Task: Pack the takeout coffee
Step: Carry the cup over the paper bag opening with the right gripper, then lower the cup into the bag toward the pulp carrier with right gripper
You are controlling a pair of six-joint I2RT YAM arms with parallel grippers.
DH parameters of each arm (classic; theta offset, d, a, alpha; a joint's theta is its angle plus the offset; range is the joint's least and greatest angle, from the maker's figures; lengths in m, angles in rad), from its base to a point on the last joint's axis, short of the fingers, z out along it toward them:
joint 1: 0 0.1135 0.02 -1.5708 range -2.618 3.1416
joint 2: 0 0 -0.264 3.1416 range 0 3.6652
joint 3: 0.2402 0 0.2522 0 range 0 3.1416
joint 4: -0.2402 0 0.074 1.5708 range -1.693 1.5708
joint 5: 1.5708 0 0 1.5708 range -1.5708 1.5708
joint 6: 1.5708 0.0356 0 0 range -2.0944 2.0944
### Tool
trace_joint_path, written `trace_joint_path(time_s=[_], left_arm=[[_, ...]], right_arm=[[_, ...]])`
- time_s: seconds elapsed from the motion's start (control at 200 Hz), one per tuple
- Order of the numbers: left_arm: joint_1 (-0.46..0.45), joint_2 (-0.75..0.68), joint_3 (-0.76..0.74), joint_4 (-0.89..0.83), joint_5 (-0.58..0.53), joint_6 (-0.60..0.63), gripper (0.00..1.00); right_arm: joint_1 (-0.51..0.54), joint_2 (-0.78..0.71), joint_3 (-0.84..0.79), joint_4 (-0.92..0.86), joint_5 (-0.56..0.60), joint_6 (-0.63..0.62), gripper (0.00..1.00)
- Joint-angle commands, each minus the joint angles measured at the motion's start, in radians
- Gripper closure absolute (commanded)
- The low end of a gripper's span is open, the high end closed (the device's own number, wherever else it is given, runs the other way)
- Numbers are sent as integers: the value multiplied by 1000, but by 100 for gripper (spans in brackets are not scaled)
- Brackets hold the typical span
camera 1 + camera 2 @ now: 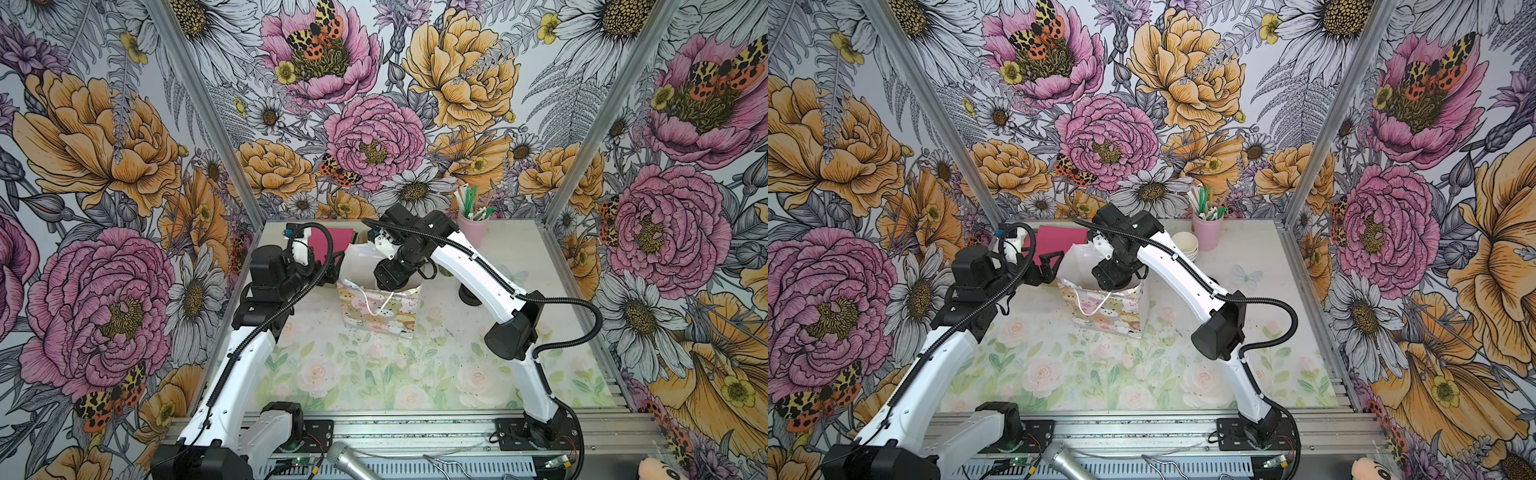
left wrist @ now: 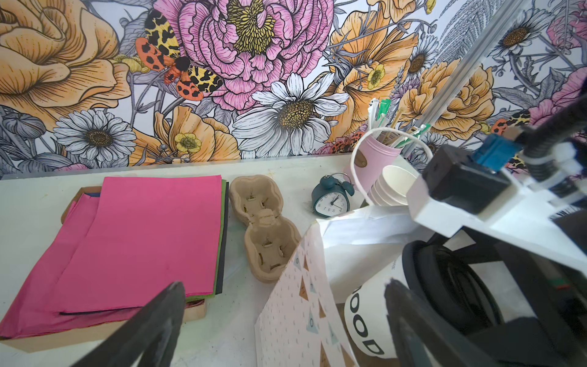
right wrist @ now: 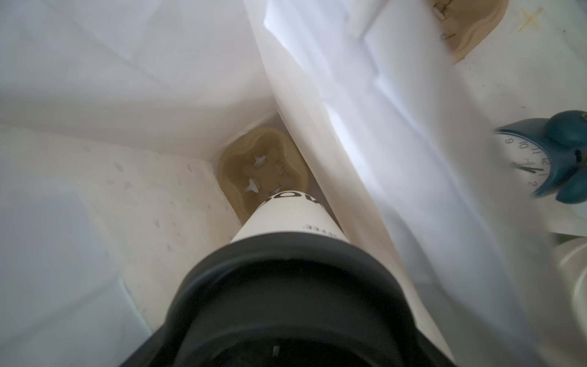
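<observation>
The takeout coffee (image 2: 370, 317), a white paper cup with black lettering and a black lid (image 3: 286, 286), hangs inside the open patterned gift bag (image 1: 376, 309). My right gripper (image 1: 390, 284) reaches down into the bag's mouth, shut on the lid. Below the cup (image 3: 292, 219), a brown pulp cup carrier (image 3: 263, 165) lies on the bag's bottom. My left gripper (image 2: 284, 287) is open at the bag's left side, with the bag's wall (image 2: 305, 302) between its spread fingers. In both top views the cup is hidden by the right arm.
Behind the bag lie a stack of pink paper (image 2: 143, 241), a second pulp carrier (image 2: 263, 228), a teal alarm clock (image 2: 332, 200), nested paper cups (image 2: 394, 187) and a pink cup of straws (image 2: 371, 159). A pile of black lids (image 1: 469, 297) sits right of the bag.
</observation>
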Motion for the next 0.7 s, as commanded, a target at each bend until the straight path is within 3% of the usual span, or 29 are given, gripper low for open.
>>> trace_joint_path(time_s=[0.0,0.275,0.575,0.695], left_arm=[[11,25,69,-46,76,-20,1],[10,96,167,-174,141,-6,7],[8,154,247,-297,152,4,21],[8,176,265,-327,172,-7,32]], right_arm=[[6,20,22,-6,15,-43,19],[7,20,3,-13,11,-180,21],[6,20,-11,-31,27,-272,23],[6,24,-18,-32,17,-287,23]])
